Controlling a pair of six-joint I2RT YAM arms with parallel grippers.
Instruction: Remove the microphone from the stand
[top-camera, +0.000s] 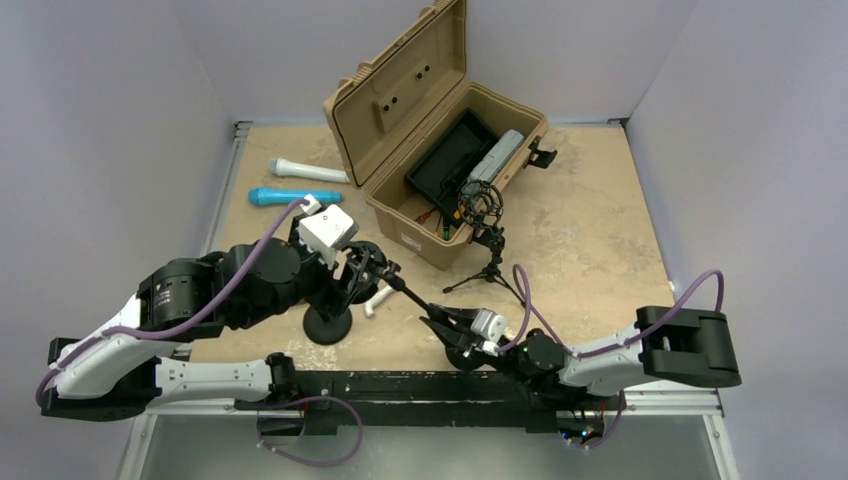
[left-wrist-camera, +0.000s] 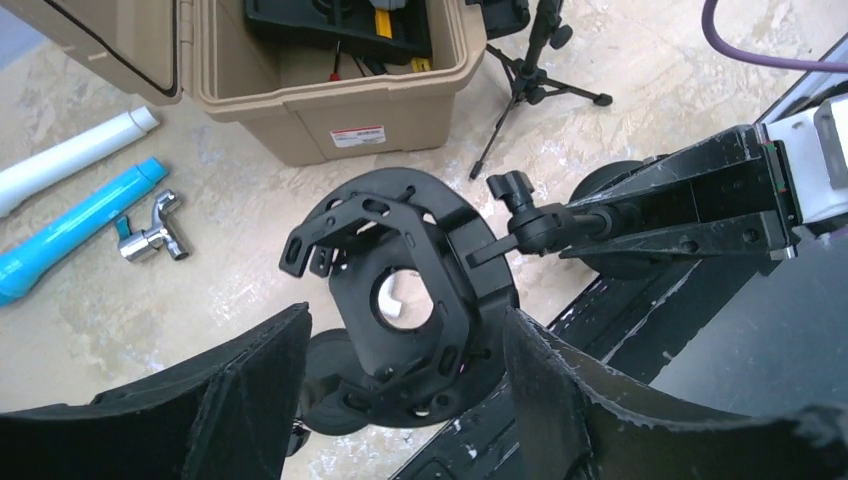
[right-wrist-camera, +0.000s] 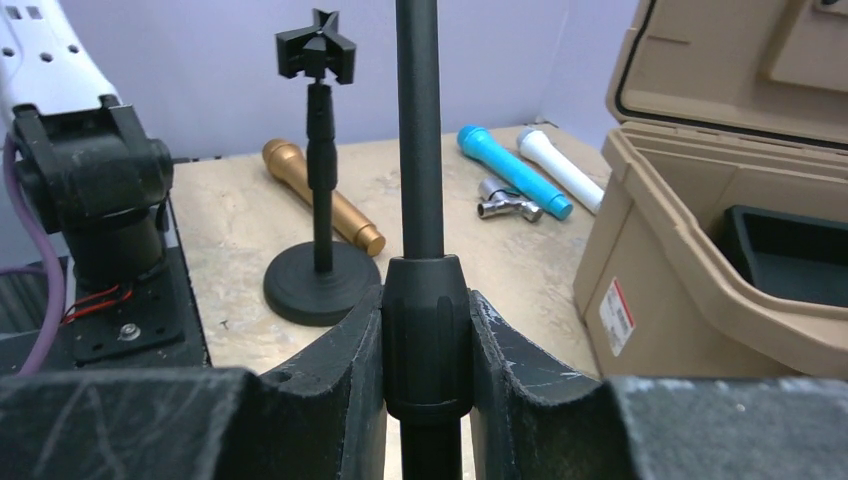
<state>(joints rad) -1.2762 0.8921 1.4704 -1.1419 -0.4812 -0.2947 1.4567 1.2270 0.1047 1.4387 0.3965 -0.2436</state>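
Pipe location: the short white bent pipe sits below the black ring-shaped shock mount (top-camera: 365, 262), just beside the black round-base stand (top-camera: 328, 325) on the beige desk (top-camera: 600, 230). In the left wrist view a white patch shows through the mount's centre opening. The pipe is lying on the desk beneath the mount.

Left claw (left-wrist-camera: 405, 315): fingers apart, one on either side of the shock mount.

Right claw (right-wrist-camera: 425, 300): clamped on the collar of a black pole (right-wrist-camera: 420, 120), which carries the shock mount at its far end.

The round-base stand is upright, topped with a cross-shaped clip, and apart from both claws. A gold microphone (right-wrist-camera: 320, 190) lies behind it. A bright blue microphone (top-camera: 280, 196), a long white microphone (top-camera: 305, 171) and a chrome fitting (left-wrist-camera: 150, 232) lie at the left of the desk. A tan hard case (top-camera: 395, 215) stands open at the rear, with a small black tripod stand (top-camera: 488, 265) just beside its front.
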